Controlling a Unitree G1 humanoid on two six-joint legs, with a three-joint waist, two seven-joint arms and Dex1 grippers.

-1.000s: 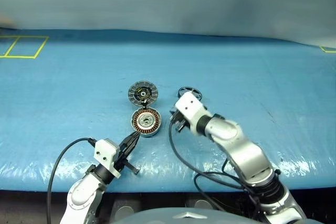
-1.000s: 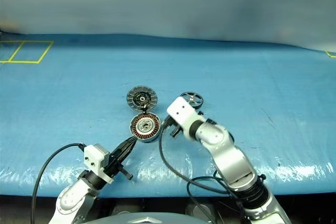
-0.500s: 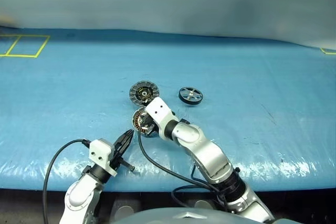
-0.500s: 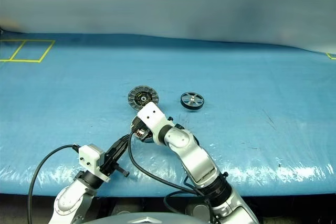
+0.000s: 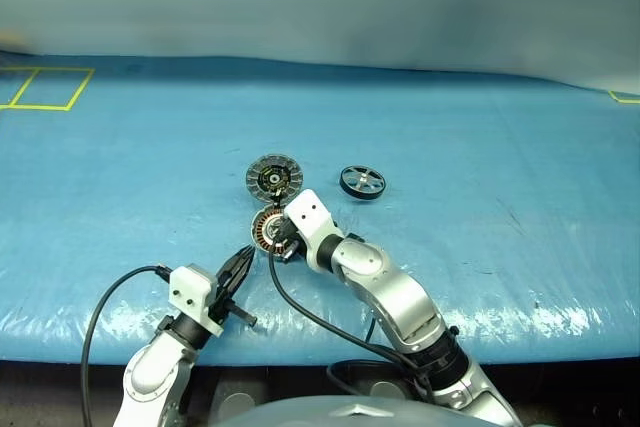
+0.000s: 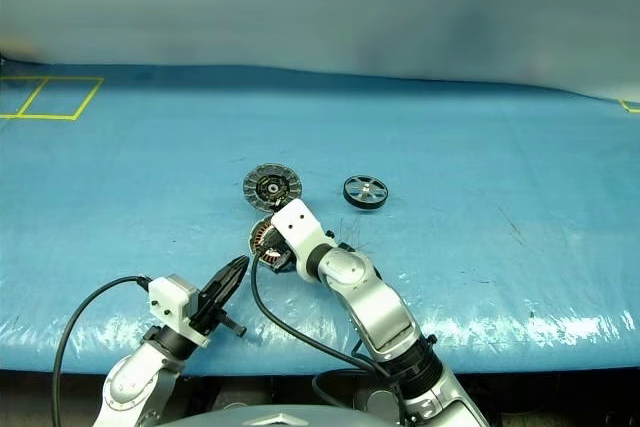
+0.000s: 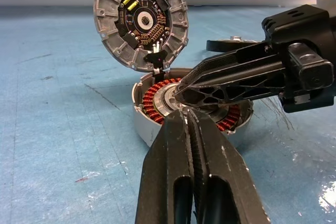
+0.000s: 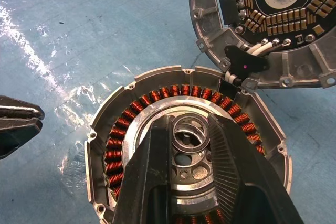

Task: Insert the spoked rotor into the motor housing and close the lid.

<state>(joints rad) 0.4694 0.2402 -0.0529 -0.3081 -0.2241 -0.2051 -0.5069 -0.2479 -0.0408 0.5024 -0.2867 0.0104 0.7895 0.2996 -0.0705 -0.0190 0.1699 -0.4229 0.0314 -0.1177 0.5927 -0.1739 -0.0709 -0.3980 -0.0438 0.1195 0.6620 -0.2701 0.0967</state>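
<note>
Your left gripper [image 5: 240,267] hangs just short of the motor housing [image 5: 266,232], fingers pressed together and holding nothing. The housing sits open on the blue table cover [image 5: 480,137], copper windings showing, with the lid [image 5: 273,176] lying face-up just behind it and joined to it by short wires. Your right gripper [image 8: 190,129] reaches into the housing's centre, its fingers clamped on a small silver ring [image 8: 190,132] there. Further right, the spoked rotor [image 5: 362,182] rests on the cover, well apart from both grippers. You appear to be preparing the housing, with insertion not yet begun. Next, judge whether that ring is seated, then fetch the rotor.
</note>
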